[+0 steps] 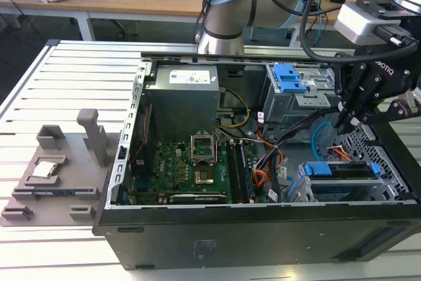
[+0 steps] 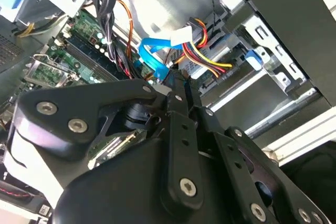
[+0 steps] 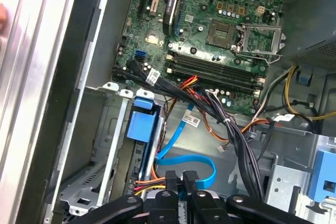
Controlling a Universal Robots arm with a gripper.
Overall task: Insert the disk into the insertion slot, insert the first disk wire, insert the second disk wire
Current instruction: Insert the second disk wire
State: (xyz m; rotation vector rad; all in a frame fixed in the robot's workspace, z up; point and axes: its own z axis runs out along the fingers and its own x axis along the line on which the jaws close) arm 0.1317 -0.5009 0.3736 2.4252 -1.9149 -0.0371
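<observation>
Disk [image 1: 342, 170], blue-framed, seated in silver perforated insertion slot [image 1: 309, 192]

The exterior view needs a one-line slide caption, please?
End effector lowered inside the open computer case, above the blue-framed disk seated in its silver cage.

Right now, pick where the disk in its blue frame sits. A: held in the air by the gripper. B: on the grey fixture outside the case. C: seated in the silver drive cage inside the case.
C: in the exterior view the disk with its blue frame lies in the insertion slot, while the gripper hangs above it.
</observation>
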